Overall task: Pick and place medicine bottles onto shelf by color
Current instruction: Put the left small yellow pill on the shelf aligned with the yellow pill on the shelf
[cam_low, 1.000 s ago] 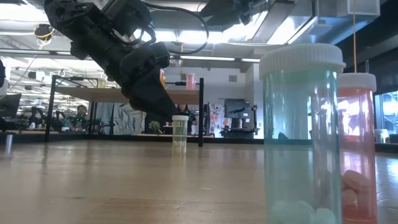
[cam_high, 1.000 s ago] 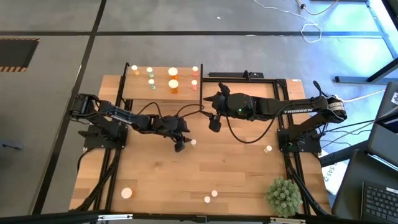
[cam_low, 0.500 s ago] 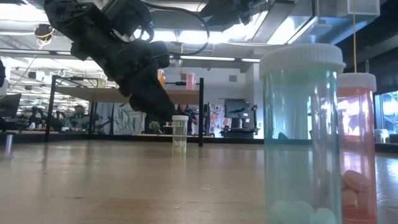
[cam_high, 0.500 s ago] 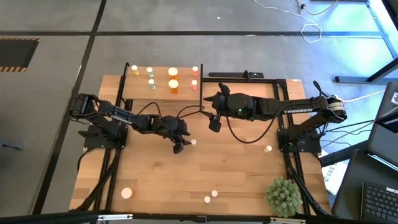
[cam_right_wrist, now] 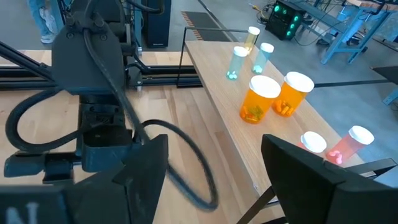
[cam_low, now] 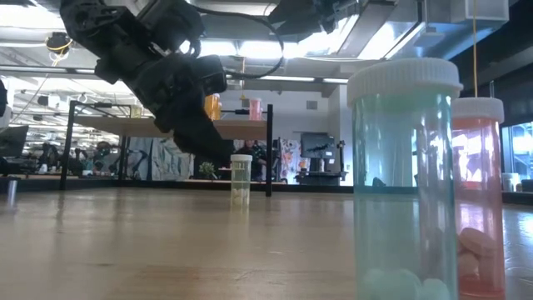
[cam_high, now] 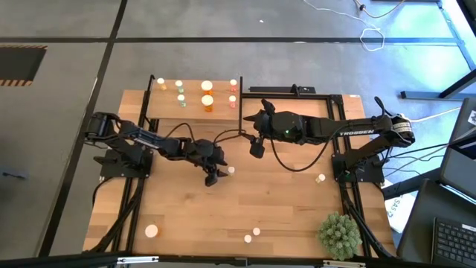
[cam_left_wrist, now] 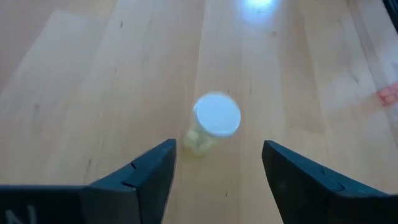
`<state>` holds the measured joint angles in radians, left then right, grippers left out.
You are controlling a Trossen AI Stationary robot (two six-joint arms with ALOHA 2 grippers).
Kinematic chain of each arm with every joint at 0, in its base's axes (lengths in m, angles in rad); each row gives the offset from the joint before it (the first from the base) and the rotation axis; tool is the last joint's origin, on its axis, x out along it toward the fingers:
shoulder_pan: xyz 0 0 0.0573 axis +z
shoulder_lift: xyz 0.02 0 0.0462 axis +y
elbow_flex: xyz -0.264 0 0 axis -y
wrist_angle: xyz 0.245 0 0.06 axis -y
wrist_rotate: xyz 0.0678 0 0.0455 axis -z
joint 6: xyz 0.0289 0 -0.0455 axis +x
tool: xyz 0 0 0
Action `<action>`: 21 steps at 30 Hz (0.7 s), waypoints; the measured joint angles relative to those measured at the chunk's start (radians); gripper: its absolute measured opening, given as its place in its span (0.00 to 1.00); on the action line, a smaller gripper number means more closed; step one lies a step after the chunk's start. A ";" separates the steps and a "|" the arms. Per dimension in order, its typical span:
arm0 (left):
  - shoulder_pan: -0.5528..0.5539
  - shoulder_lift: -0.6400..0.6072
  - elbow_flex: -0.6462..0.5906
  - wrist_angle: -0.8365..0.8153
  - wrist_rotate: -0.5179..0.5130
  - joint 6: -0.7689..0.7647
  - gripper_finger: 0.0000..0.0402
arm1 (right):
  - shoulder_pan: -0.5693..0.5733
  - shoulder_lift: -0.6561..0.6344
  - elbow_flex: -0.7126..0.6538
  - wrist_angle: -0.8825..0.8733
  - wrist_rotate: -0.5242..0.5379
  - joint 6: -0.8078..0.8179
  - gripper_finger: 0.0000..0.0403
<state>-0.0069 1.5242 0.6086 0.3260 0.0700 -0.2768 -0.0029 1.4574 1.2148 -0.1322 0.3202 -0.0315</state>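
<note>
Standing upright mid-table: one small pale yellow-green bottle (cam_left_wrist: 209, 126) with a white cap; left gripper (cam_high: 211, 177) poised just above and beside it, jaws apart, nothing held; right gripper (cam_high: 256, 148) waiting near the shelf (cam_high: 167, 107), jaws wide, empty; shelf already bears orange, green and pink bottles; bottle likely light, rigid, smooth-sided, easily tipped; best taken across the body below the cap; contents possibly pills, hard to tell.

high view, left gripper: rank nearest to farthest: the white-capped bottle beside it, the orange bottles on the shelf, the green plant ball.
From the open left gripper:
1. White-capped bottle, beside the fingertips at mid-table.
2. Orange bottles on the shelf, at the table's back edge.
3. Green plant ball, front right corner.
</note>
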 joint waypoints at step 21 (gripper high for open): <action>0.000 0.046 0.000 0.085 -0.027 0.105 0.58 | 0.000 0.000 0.000 0.000 0.000 0.000 0.65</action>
<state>-0.0067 1.5704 0.6086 0.4106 0.0429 -0.1722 -0.0029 1.4574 1.2148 -0.1323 0.3200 -0.0315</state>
